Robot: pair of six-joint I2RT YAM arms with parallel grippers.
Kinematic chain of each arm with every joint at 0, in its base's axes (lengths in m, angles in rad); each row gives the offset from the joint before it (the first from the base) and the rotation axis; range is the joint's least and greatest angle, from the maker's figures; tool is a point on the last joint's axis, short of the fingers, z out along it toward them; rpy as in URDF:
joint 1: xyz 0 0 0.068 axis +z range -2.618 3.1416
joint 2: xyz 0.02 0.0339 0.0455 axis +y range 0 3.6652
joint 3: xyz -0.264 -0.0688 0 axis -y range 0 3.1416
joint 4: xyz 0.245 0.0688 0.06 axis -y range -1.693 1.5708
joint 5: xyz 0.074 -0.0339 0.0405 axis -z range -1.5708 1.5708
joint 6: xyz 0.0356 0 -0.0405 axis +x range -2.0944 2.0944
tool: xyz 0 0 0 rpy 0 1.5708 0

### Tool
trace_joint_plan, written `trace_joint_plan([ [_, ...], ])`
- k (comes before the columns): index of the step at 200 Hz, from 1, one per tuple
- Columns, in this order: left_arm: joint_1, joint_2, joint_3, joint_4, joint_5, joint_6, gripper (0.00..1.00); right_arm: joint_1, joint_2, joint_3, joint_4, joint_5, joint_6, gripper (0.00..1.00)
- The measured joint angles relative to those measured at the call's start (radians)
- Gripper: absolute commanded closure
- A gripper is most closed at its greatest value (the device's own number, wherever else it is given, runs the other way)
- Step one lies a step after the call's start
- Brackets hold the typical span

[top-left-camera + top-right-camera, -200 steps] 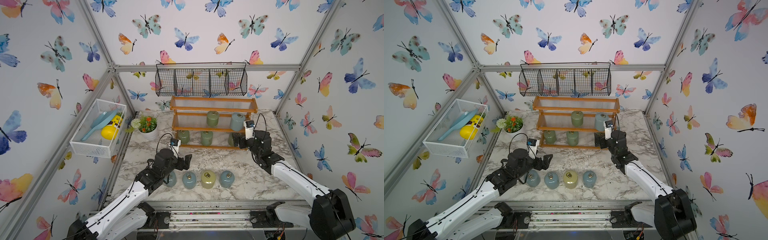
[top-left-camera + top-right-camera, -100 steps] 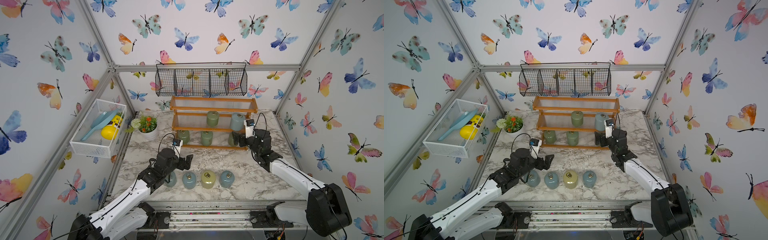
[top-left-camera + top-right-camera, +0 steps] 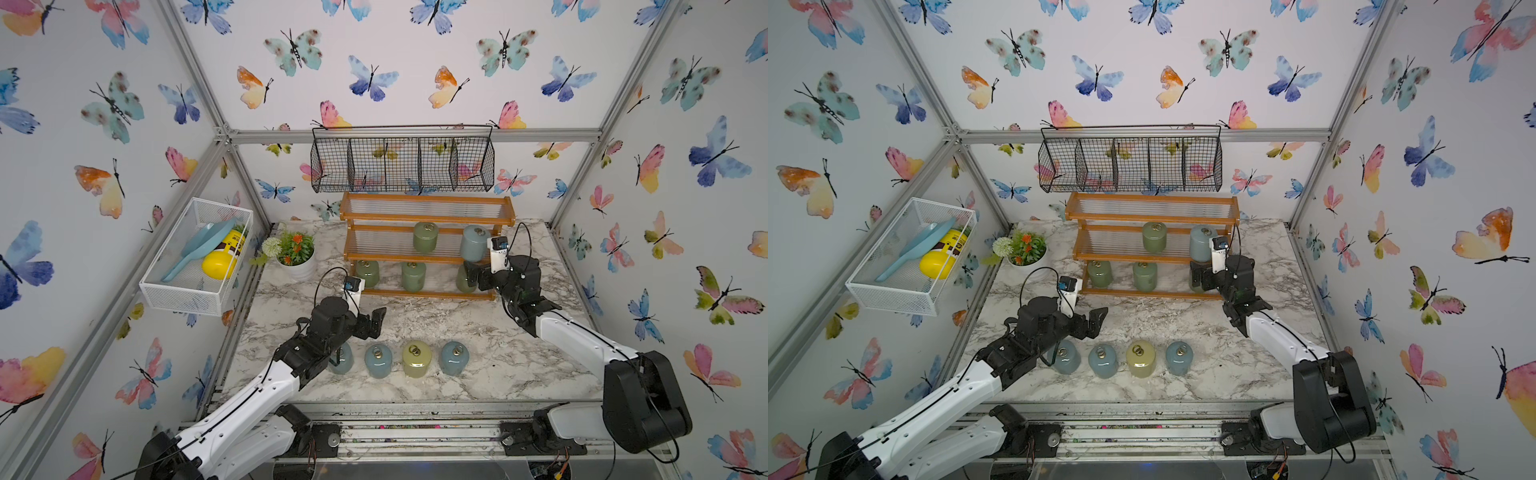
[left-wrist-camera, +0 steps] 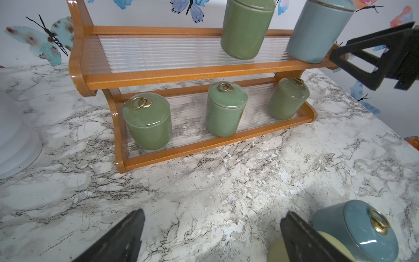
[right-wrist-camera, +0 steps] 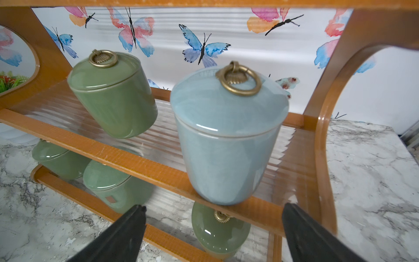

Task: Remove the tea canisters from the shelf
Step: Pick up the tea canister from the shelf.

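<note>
Now the shelf [image 3: 428,217] holds five: a green canister [image 3: 425,237] and a blue canister [image 3: 473,244] on the middle tier, three green canisters [image 3: 412,276] on the bottom. Four canisters [image 3: 417,359] stand in a row on the table [image 3: 478,328]. Right gripper [image 5: 213,206], jaws wide, faces the blue canister; left gripper [image 4: 212,213], equally wide, hovers empty over the table.

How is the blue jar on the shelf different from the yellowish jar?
The blue canister is dusty blue, the yellow-green canister pale yellowish. The blue canister stands on the shelf, middle tier, the yellow-green canister on the marble table. Both stand upright with ring-pull lids.
</note>
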Motion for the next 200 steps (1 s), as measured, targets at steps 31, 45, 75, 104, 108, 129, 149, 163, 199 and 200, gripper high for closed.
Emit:
trace_joint_plan([
  [31,0.0,-0.002,-0.004,0.0,0.0,-0.001,0.02,-0.009,0.026,0.013,0.021,-0.019,0.0,0.0],
  [45,0.0,-0.002,-0.004,0.0,0.0,-0.001,0.02,-0.014,0.04,0.021,0.031,-0.031,0.0,0.0],
  [75,0.0,0.007,-0.004,-0.001,0.0,-0.001,0.02,-0.024,0.073,0.04,0.056,-0.051,0.0,0.0],
  [104,0.0,0.021,-0.004,-0.006,0.0,-0.001,0.02,-0.035,0.113,0.065,0.077,-0.068,0.0,0.0],
  [108,0.0,0.023,-0.004,-0.007,0.0,-0.001,0.02,-0.036,0.117,0.068,0.081,-0.07,0.0,0.0],
  [129,0.0,0.027,-0.002,-0.007,-0.001,0.0,0.02,-0.043,0.147,0.085,0.102,-0.082,0.0,0.0],
  [149,0.0,0.032,0.0,-0.01,-0.003,0.0,0.01,-0.05,0.175,0.104,0.117,-0.095,0.0,0.0],
  [163,0.0,0.037,0.005,-0.011,-0.003,0.002,0.02,-0.053,0.193,0.116,0.129,-0.105,0.001,0.0],
  [199,0.0,0.054,0.019,-0.01,-0.004,0.003,0.01,-0.055,0.233,0.151,0.146,-0.122,0.0,0.0],
  [200,0.0,0.055,0.019,-0.011,-0.004,0.003,0.01,-0.055,0.233,0.152,0.147,-0.122,0.0,0.0],
])
